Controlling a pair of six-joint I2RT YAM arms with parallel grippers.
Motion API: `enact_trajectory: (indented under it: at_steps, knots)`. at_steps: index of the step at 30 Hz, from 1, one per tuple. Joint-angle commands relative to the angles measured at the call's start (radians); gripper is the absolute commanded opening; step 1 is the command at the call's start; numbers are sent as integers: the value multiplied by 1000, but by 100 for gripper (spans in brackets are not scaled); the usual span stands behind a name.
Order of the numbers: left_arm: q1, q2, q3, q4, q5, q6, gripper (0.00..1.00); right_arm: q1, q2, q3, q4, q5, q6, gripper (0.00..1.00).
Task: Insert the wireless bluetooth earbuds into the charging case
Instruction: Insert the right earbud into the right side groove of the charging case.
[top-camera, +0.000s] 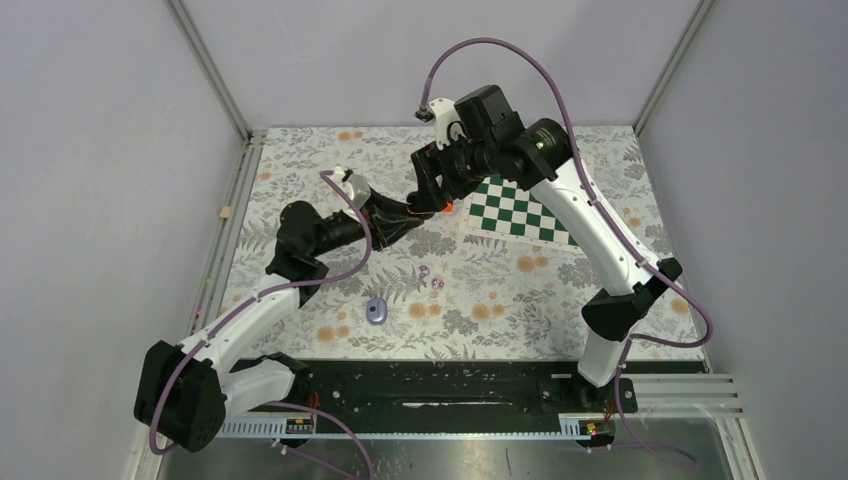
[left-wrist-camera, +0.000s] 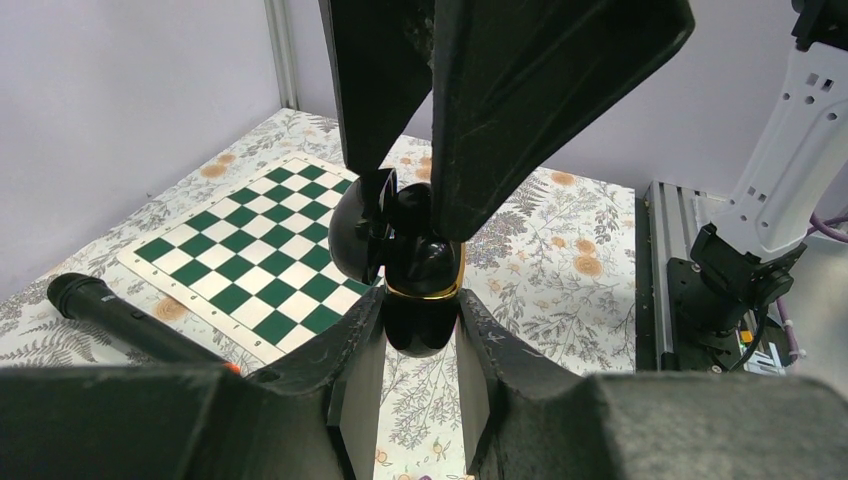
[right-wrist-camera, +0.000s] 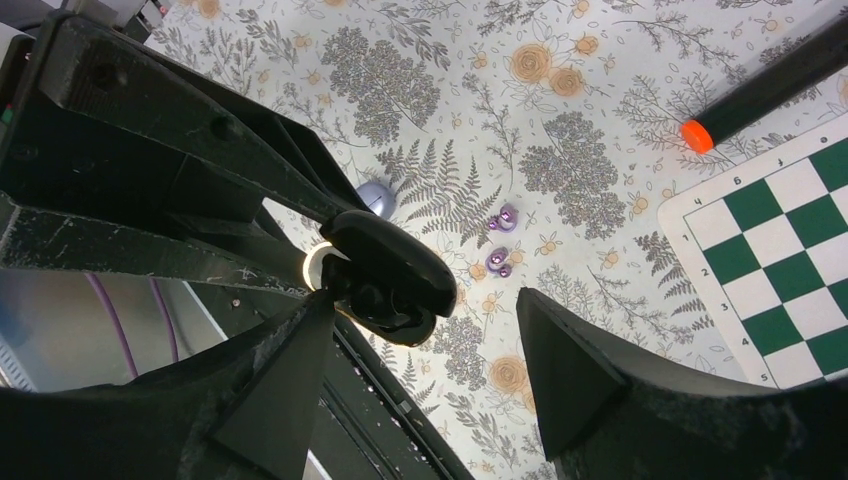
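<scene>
My left gripper (left-wrist-camera: 420, 312) is shut on a glossy black charging case (left-wrist-camera: 420, 300) with a gold rim and holds it above the table. The case's lid (left-wrist-camera: 355, 235) stands open. In the right wrist view the case (right-wrist-camera: 385, 285) sits between the wide-open jaws of my right gripper (right-wrist-camera: 425, 300), close to its left finger. Both grippers meet at mid-table in the top view, left (top-camera: 410, 222) and right (top-camera: 433, 195). Two lilac earbuds (right-wrist-camera: 500, 240) lie on the cloth below, also in the top view (top-camera: 431, 279). I cannot make out any black bud.
A small lilac case (top-camera: 376, 310) lies near the front, also in the right wrist view (right-wrist-camera: 375, 197). A black microphone with an orange end (right-wrist-camera: 697, 135) lies beside the green chessboard (top-camera: 520, 215). Grey walls stand around the floral cloth.
</scene>
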Motion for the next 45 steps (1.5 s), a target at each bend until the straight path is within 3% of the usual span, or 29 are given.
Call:
enact_trajectory:
  at_steps: [1,28,45]
  knots:
    - [3,-24,34,71,-1,-1,0,-24,-47,-11,9,5,-17,74]
    - [4,-21,36,93,8,-16,0,-67,-75,-73,9,-37,-34,75]
    - [1,-20,39,93,39,-12,0,-71,-25,30,16,-222,0,83]
